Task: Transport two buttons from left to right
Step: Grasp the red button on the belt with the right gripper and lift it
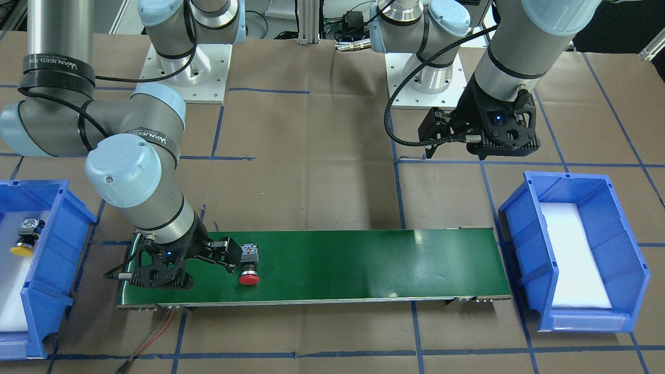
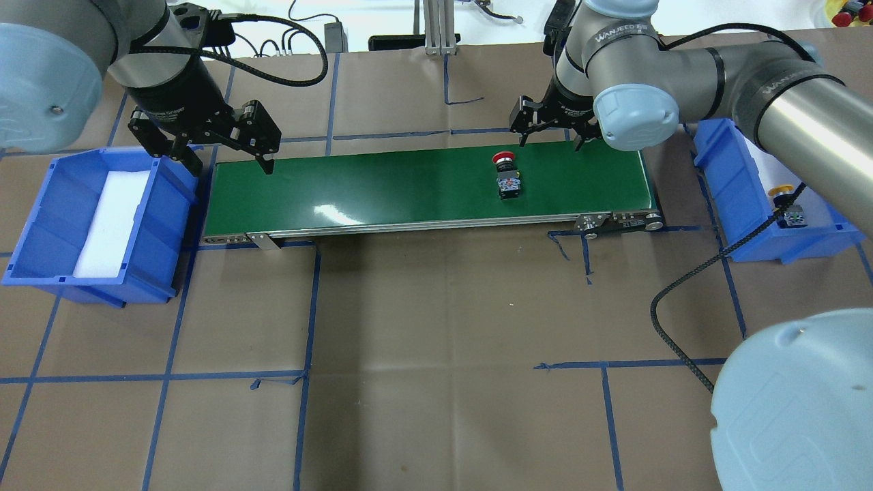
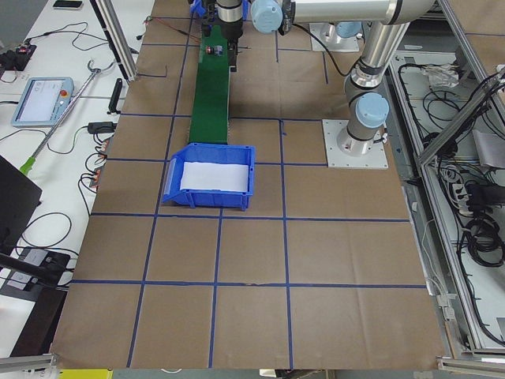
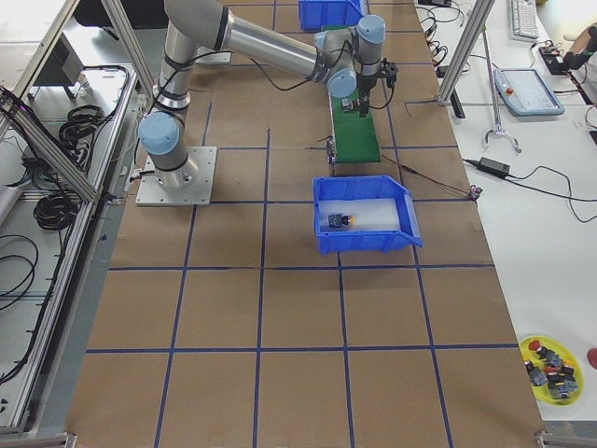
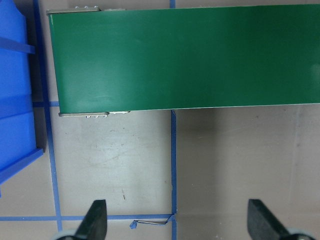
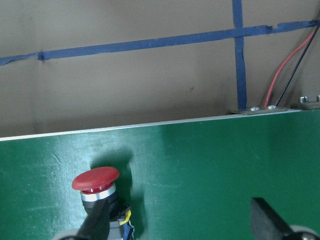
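Observation:
The red button (image 2: pixel 505 174) lies on its side on the green conveyor belt (image 2: pixel 382 187) near its right end. It also shows in the front view (image 1: pixel 249 267) and the right wrist view (image 6: pixel 96 183). My right gripper (image 2: pixel 551 133) is open and empty above the belt's far edge. In the right wrist view (image 6: pixel 182 225) the red button is just beside one finger (image 6: pixel 97 220). The yellow button (image 2: pixel 788 204) lies in the right blue bin (image 2: pixel 733 198). My left gripper (image 2: pixel 225 153) is open and empty over the brown paper beside the belt's left end.
A blue bin (image 2: pixel 41 232) with a white foam liner stands left of the belt, with no button in it. In the left wrist view the belt's end (image 5: pixel 185 60) and the bin's wall (image 5: pixel 15 100) show above the open fingers (image 5: pixel 95 220). Brown paper with blue tape lines covers the table.

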Action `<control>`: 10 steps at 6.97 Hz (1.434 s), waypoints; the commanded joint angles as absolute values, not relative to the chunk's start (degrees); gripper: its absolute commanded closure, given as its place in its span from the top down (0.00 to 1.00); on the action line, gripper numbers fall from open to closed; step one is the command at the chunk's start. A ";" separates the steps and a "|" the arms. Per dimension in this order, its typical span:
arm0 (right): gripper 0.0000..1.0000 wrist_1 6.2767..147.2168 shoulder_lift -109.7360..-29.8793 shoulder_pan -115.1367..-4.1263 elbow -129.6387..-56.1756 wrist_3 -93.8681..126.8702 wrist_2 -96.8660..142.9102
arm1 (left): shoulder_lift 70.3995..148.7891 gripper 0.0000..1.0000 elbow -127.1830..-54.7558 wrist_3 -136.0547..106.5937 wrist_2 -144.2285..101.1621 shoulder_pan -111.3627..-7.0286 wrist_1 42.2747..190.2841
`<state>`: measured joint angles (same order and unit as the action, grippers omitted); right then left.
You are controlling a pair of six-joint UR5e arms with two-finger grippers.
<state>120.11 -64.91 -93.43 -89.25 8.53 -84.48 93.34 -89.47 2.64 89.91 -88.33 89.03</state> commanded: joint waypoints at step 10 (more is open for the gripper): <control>0.85 120.50 -64.08 -93.52 -94.57 8.44 -85.07 | 93.34 1.00 -89.47 2.64 89.91 -88.33 89.03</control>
